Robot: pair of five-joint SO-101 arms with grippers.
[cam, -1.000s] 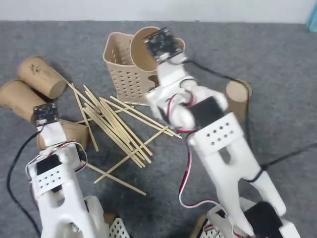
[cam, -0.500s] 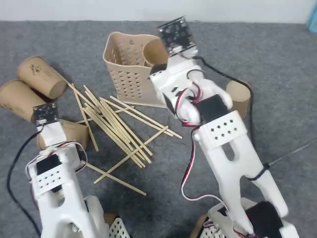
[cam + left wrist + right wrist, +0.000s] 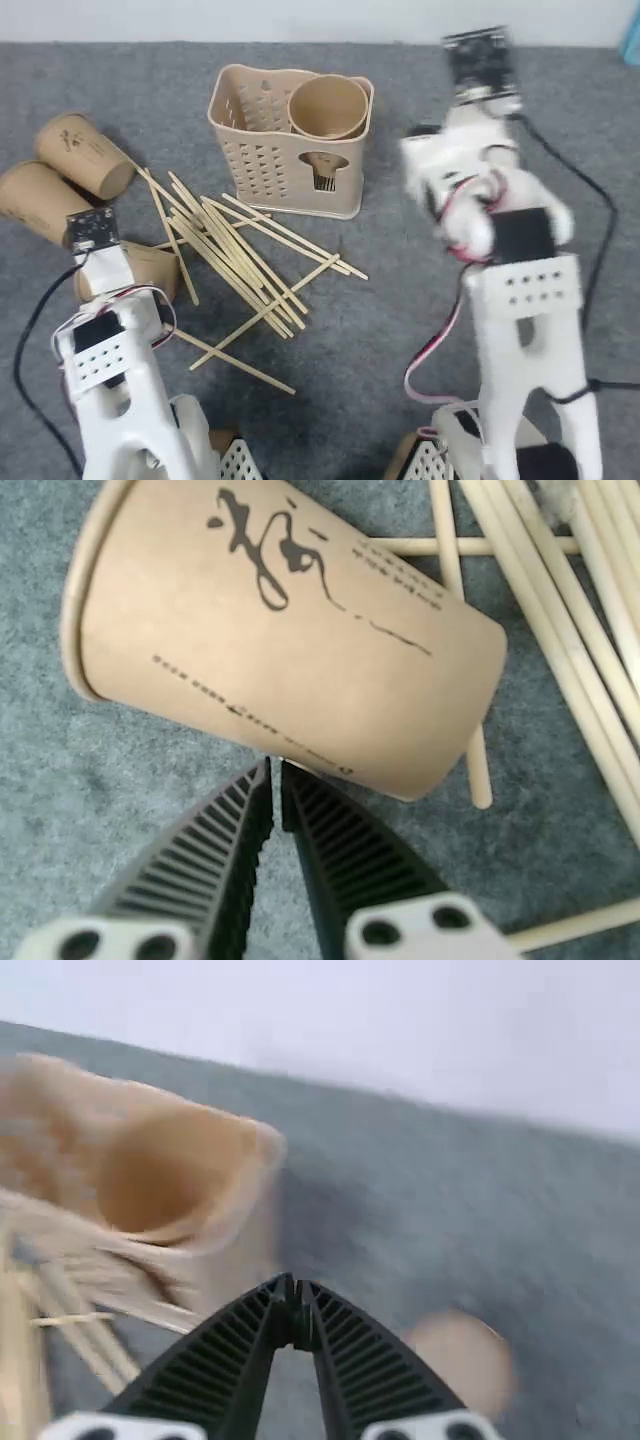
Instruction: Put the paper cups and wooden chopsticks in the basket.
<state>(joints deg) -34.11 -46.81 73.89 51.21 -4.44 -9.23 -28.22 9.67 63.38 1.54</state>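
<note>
The beige basket (image 3: 270,160) stands at the back with one paper cup (image 3: 328,105) upright inside it. Two paper cups (image 3: 85,155) (image 3: 35,200) lie on their sides at the far left. A third paper cup (image 3: 290,640) lies by the left arm, and my left gripper (image 3: 275,772) is shut and empty with its tips against that cup's side. Wooden chopsticks (image 3: 240,260) lie scattered between the cups and the basket. My right gripper (image 3: 295,1312) is shut and empty, to the right of the basket (image 3: 150,1180), with a blurred cup (image 3: 460,1355) beyond it.
Grey carpet (image 3: 330,340) covers the table. The right arm (image 3: 500,230) stands right of the basket. Two perforated arm bases (image 3: 240,460) sit at the front edge. Open carpet lies between the chopsticks and the right arm.
The right arm has swung from over the basket out to the right, leaving a cup standing in the basket. The left arm has not moved.
</note>
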